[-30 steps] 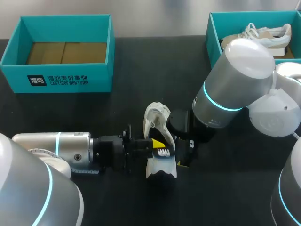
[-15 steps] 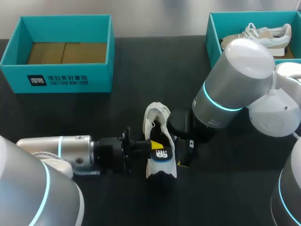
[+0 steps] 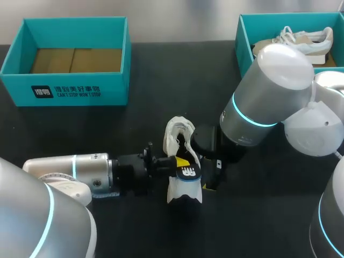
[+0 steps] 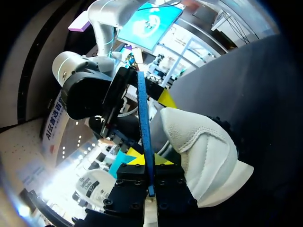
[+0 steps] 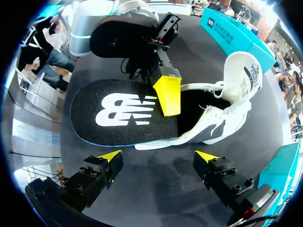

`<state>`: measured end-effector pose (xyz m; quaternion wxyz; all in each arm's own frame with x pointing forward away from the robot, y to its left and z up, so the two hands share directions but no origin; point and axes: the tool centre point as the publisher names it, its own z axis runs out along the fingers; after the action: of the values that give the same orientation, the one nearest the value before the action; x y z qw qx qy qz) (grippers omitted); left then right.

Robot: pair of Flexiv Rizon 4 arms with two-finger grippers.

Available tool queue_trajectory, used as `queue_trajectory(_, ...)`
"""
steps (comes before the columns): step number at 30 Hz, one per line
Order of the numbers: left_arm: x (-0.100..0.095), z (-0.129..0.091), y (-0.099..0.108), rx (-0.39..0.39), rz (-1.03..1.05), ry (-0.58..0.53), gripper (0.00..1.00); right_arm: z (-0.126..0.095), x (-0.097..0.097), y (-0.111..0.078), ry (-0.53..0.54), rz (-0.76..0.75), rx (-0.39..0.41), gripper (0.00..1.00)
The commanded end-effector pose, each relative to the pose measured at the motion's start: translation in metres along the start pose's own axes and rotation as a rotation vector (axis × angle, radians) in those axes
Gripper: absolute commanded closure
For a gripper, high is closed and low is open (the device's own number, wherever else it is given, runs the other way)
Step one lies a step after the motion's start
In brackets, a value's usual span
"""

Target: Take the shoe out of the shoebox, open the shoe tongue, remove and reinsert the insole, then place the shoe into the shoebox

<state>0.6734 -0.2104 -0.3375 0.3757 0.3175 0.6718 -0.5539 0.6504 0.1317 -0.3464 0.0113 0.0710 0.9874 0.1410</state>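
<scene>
A white shoe [image 3: 178, 133] lies on the black table between my two arms. Its black insole [image 3: 187, 173], with a white logo and a blue edge, sticks partly out of the shoe's opening. My left gripper [image 3: 177, 161] is shut on the insole. In the left wrist view the insole [image 4: 144, 118] stands edge-on between the yellow tips of that gripper [image 4: 147, 163], beside the shoe [image 4: 203, 151]. My right gripper [image 5: 158, 156] hangs open just to the right of the insole [image 5: 123, 113] and shoe [image 5: 222, 104], touching neither. In the head view the right gripper [image 3: 210, 173] is close beside the shoe.
An empty teal shoebox [image 3: 70, 88] stands at the back left. A second teal box [image 3: 243, 37] at the back right holds another white shoe [image 3: 298, 40]. My right arm's large elbow [image 3: 269, 91] hangs over the table's right half.
My left arm has shifted right and turned the insole, so its printed face now shows flatter from above. The right arm has stayed still.
</scene>
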Motion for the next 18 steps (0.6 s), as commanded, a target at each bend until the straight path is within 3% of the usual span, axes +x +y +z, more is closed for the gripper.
queue_trajectory(1,-0.002,-0.010,-0.007,-0.003,-0.006,-0.016,0.84,0.001,0.001,0.000,-0.001,0.000,0.001,0.00)
queue_trajectory(2,-0.003,-0.013,-0.009,0.001,-0.013,-0.023,0.68,0.001,0.001,0.000,-0.001,0.000,0.001,0.00)
queue_trajectory(7,-0.008,-0.022,-0.017,0.010,-0.025,-0.044,0.62,0.001,0.001,0.000,-0.001,0.000,0.001,0.00)
queue_trajectory(18,-0.016,-0.012,-0.039,0.044,-0.047,-0.026,0.67,0.001,0.001,0.000,-0.001,0.000,0.001,0.00)
